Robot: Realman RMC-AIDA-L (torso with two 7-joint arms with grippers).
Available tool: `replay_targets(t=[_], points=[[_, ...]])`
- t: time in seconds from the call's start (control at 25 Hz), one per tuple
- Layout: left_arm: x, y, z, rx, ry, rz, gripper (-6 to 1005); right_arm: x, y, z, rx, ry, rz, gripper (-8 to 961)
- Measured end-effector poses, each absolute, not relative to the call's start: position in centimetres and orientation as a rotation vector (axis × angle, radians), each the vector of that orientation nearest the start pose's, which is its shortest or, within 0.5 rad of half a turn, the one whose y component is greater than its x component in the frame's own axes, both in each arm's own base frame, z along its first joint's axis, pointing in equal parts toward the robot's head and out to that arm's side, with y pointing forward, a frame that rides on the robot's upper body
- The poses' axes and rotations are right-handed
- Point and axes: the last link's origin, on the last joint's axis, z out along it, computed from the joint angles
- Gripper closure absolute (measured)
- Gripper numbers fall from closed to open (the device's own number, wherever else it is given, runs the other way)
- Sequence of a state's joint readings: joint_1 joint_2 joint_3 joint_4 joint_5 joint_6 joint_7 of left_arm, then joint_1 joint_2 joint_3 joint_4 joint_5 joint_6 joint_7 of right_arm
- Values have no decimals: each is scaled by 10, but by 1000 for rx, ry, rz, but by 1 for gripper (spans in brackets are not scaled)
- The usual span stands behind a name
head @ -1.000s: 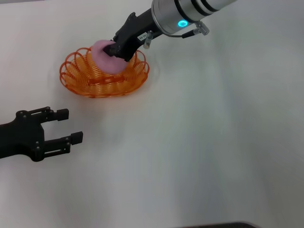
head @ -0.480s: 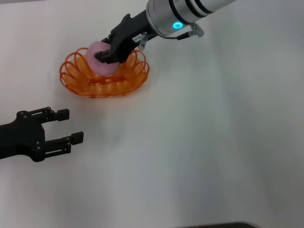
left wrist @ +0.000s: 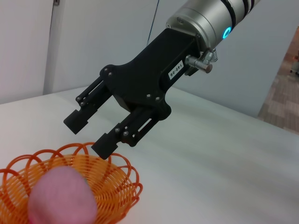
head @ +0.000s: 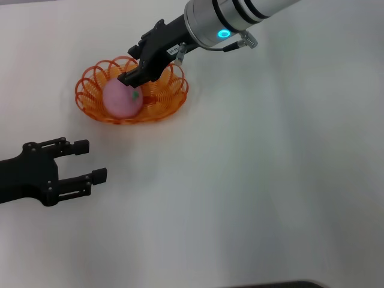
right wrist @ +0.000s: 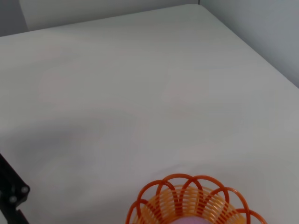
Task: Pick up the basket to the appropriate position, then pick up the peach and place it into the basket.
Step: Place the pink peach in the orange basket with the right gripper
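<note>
The orange wire basket (head: 168,105) stands on the white table at the far left. The pink peach (head: 122,99) lies inside it, with its green stem mark toward my right gripper. My right gripper (head: 135,69) is open and empty just above the peach, over the basket's far side. The left wrist view shows its two black fingers (left wrist: 87,113) spread above the basket (left wrist: 117,189) and the peach (left wrist: 60,200). The right wrist view shows the basket's rim (right wrist: 187,200). My left gripper (head: 87,161) is open and empty near the table's left front.
The white table (head: 270,180) stretches to the right and front of the basket. A grey wall (right wrist: 261,28) stands past the table's far edge in the right wrist view.
My right gripper has opened and let go of the peach, which now lies lower in the basket. The gripper has shifted slightly. The left arm has barely moved.
</note>
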State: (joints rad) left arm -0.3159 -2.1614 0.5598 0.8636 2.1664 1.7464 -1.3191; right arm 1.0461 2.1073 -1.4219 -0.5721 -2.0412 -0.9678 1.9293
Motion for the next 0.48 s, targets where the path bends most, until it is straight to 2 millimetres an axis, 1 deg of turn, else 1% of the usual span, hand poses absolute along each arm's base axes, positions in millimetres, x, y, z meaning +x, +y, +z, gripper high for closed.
replay_targets(t=[0.28,0.48], points=[[-306,255,8,-2730,-685,-619,263,94,418,-106,-2890,366,46,326],[-307,255,8,-2724,-686,-613,263,96,414,-97,-2902,371,102,322]])
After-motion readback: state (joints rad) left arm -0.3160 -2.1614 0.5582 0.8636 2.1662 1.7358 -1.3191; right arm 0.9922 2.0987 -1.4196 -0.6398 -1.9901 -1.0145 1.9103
